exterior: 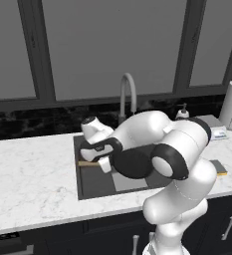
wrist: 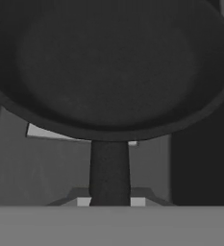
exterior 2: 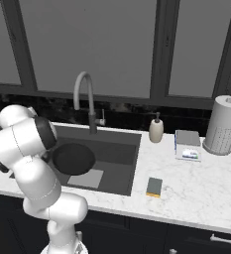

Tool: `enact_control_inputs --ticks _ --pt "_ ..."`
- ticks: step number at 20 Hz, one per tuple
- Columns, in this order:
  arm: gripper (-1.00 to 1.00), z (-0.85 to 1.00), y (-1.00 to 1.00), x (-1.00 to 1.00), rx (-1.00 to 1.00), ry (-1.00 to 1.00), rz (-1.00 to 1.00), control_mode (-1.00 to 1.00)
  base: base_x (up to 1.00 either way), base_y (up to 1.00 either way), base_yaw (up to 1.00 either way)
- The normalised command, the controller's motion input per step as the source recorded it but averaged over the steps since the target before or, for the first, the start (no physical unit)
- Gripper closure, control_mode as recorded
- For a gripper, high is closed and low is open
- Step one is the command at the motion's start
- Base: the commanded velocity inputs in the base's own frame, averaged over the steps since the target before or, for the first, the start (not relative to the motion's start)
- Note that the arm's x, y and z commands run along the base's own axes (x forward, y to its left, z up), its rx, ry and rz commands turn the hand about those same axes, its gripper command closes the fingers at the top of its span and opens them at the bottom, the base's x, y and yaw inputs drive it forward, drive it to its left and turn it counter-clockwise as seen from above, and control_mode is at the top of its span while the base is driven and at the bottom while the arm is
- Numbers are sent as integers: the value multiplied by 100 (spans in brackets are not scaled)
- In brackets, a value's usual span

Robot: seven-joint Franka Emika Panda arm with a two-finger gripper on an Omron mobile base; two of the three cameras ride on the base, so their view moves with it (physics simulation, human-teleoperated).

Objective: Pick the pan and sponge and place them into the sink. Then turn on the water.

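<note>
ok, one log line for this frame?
hand: shut on pan handle | pan: over sink | sponge: on counter | faucet: no water

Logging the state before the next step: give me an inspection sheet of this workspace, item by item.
Surface: white marble counter around the sink, a dark basin with a lighter grey square at its bottom.
Job's things: pan held over the sink by its handle; sponge flat on the counter right of the sink; faucet shows no water running.
Clutter: soap dispenser, white-and-blue scale, paper towel roll, all behind the sponge.
Gripper: gripper shut on the pan's handle, seen in the hand view running out to the pan.
Cables: nothing seen.
Surroundings: dark windows above a black backsplash; dark cabinets below the counter.
</note>
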Motion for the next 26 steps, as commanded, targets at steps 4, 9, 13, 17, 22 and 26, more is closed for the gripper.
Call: enact_control_inputs --ticks 4,9,13,17,22,26 --pt "100 -18 -24 0 0 -1 4 -100 0 0 0" --pt "100 -15 -39 2 0 0 6 -100 0 0 0" --pt "100 -23 -39 12 0 0 3 -100 0 0 0" --pt "100 -28 -40 7 0 -1 1 -100 0 0 0" --pt "100 -36 -36 9 0 -2 0 -100 0 0 0" --pt "100 -40 -17 21 0 -4 0 -100 0 0 0"
